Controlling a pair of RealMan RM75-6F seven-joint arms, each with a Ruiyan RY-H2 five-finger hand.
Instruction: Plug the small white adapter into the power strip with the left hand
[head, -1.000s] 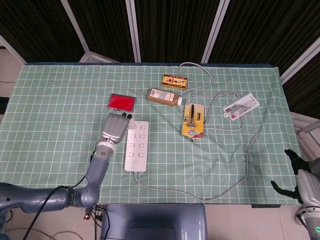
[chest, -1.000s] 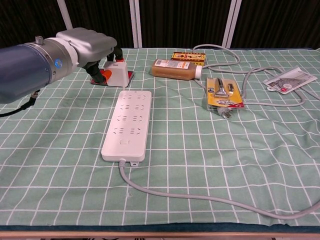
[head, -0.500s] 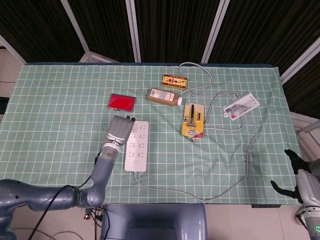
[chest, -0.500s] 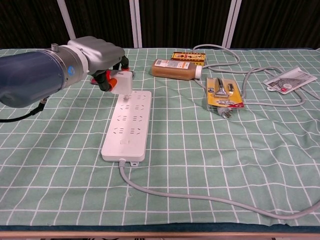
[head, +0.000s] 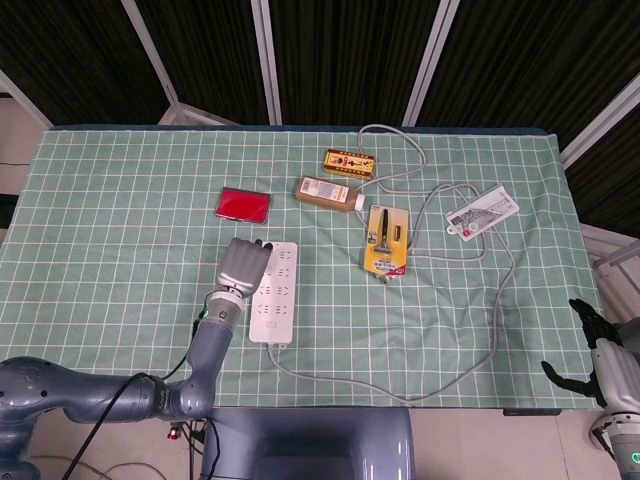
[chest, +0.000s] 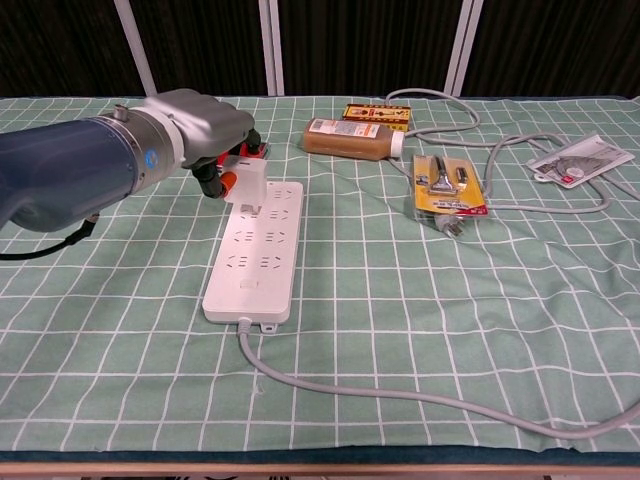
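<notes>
Small white adapter (chest: 249, 177) pinched in the fingertips of the left hand (chest: 200, 135), held just above the far end of the power strip (chest: 256, 250). Looks close to the far row of holes, maybe touching; hard to tell from here. From the head view, left hand (head: 243, 266) covering the adapter, sitting over the left edge of the power strip (head: 275, 290).

Probably light and hard, a little plastic block. Smooth sides, so likely slippery in hard fingertips. Best held by its two flat sides, up near the top, with the metal pins left free underneath. Should not bend or break easily, but the pins could scrape or jam if tipped. Needs to go straight down, with pins lined up to the holes. Power strip also light, could slide or tip on the soft green cloth (chest: 400, 330) when pushed, so a steady push from above seems best.

Right hand (head: 600, 350) far off to the right of the power strip, past the table edge, fingers apart, holding nothing.

Grey cord (chest: 400, 395) running from the near end of the power strip. Red card (head: 243, 204) just beyond the power strip. Brown bottle (chest: 353, 138) and yellow package (chest: 447, 187) farther right of the power strip.
</notes>
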